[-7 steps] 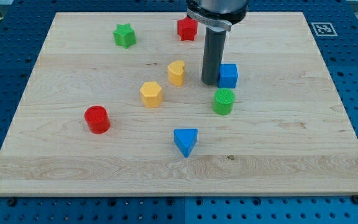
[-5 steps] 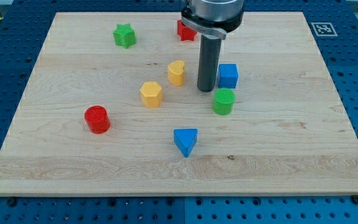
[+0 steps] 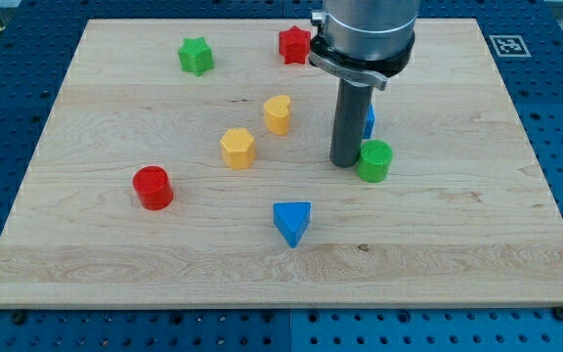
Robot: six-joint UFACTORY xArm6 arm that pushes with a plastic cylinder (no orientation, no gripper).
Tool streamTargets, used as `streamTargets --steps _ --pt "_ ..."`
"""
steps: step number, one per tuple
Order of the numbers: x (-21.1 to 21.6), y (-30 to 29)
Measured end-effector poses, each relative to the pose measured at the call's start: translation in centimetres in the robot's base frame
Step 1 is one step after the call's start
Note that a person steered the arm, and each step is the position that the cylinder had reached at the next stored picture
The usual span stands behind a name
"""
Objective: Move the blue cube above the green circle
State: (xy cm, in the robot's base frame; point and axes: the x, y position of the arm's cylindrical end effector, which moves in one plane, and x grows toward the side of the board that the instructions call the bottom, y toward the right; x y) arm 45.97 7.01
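Observation:
The blue cube (image 3: 369, 119) is mostly hidden behind the rod; only a sliver of it shows at the rod's right edge, just above the green circle (image 3: 374, 160). My tip (image 3: 346, 162) rests on the board touching the green circle's left side, below and to the left of the blue cube.
A yellow heart-like block (image 3: 278, 113) and a yellow hexagon (image 3: 238, 148) lie left of the rod. A blue triangle (image 3: 292, 222) sits below. A red cylinder (image 3: 151, 187) is at the left. A green star (image 3: 195, 55) and a red star (image 3: 294, 44) are near the top.
My tip moved down and to the right, and the green circle shifted to the right with it. The rod now covers most of the blue cube.

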Motion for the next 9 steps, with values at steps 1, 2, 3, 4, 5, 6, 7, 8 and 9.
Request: streamTargets --steps 1,2,3,4,5,6,7,8,9 --pt "-0.2 -1.5" --pt "-1.7 -4.1" --pt "-3.3 -5.0" --pt "-3.7 -5.4" --pt "-4.0 -5.2" --pt "-4.2 -4.3" --pt "-4.3 -2.5" --pt "-5.0 -0.4" --pt "-5.1 0.6"
